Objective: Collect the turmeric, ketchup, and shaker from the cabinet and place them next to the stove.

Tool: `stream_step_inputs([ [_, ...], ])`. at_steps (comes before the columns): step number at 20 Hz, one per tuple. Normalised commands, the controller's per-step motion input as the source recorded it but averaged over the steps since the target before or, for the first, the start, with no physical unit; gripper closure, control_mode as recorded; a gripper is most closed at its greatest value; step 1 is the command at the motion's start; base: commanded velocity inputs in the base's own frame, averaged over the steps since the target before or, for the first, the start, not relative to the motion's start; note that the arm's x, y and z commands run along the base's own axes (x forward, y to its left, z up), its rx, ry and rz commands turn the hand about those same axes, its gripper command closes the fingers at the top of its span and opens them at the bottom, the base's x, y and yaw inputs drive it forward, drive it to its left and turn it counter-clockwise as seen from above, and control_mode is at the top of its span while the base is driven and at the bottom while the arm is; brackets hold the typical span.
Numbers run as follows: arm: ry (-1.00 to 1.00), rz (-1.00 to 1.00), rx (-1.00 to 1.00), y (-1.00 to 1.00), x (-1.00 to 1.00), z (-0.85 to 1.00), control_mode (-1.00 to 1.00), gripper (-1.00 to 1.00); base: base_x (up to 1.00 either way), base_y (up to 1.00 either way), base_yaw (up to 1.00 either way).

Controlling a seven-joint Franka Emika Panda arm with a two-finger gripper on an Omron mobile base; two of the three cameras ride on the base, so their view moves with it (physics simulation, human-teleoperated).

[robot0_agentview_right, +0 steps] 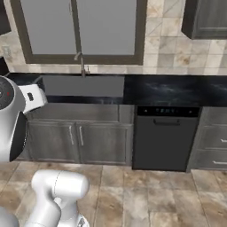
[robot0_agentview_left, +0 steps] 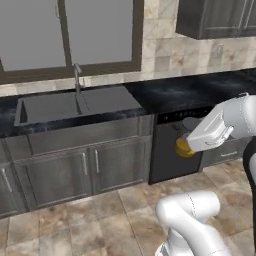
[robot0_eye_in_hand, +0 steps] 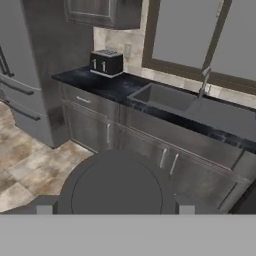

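Note:
My gripper [robot0_agentview_left: 184, 142] is shut on the turmeric [robot0_agentview_left: 183, 148], whose yellow-orange body shows under the white hand, in front of the dishwasher. In the hand view the jar's round dark grey lid [robot0_eye_in_hand: 117, 187] sits between my two fingertips [robot0_eye_in_hand: 44, 210], hiding the body below it. Grey woodgrain wall cabinets [robot0_agentview_left: 215, 17] hang closed at the upper right, and one more wall cabinet [robot0_eye_in_hand: 102, 12] shows above the toaster. The ketchup, the shaker and the stove are out of view.
A steel sink [robot0_agentview_left: 75, 107] with its faucet [robot0_agentview_left: 77, 80] sits under the window in the black counter [robot0_agentview_left: 190, 90]. The black dishwasher [robot0_agentview_right: 164, 139] stands right of the sink cabinets. A black toaster [robot0_eye_in_hand: 106, 62] and a steel fridge [robot0_eye_in_hand: 20, 75] show in the hand view.

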Motion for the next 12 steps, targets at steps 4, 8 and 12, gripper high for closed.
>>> stream_step_inputs([
  [4,0.0,0.0,0.0,0.0,0.0,0.0,1.0,1.0,0.33,-1.0,-0.02],
  [8,0.0,0.0,0.0,0.0,0.0,0.0,1.0,1.0,0.36,-1.0,-0.02],
  [12,0.0,0.0,0.0,0.0,0.0,0.0,1.0,1.0,0.49,-1.0,-0.01],
])
